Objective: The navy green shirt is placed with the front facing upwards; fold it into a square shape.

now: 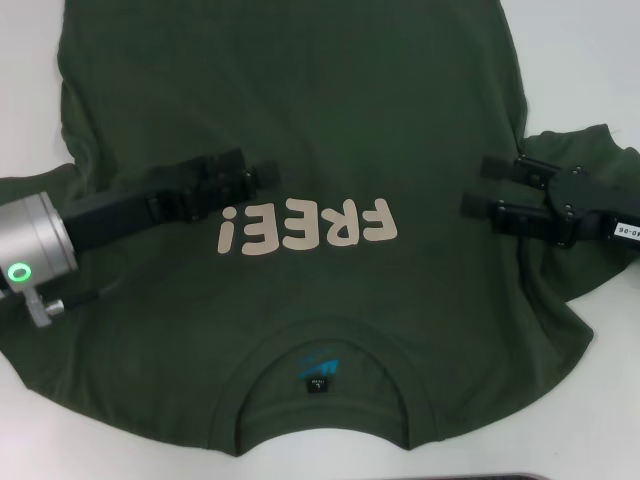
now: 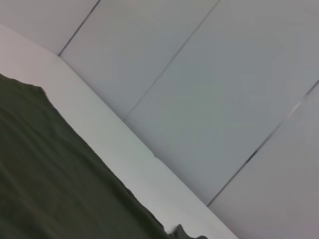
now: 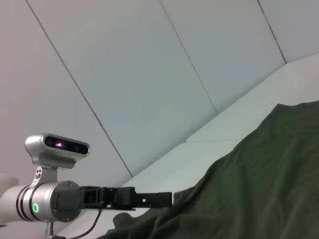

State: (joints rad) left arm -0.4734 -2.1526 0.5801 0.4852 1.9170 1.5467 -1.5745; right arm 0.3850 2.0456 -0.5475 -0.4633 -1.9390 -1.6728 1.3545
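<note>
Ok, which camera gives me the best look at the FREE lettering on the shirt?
The head view: the FREE lettering reads whole on the navy green shirt, between the left gripper and right gripper. Both wrist views show only plain green fabric, no letters.

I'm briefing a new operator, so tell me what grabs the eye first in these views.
The navy green shirt fills nearly the whole head view, spread front up, its pale FREE lettering mid-chest and the collar nearest the robot. Both arms reach in over it: the left gripper beside the lettering, and the right gripper, fingers apart, at the shirt's edge by the sleeve. A blue-marked neck label sits inside the collar.
</note>
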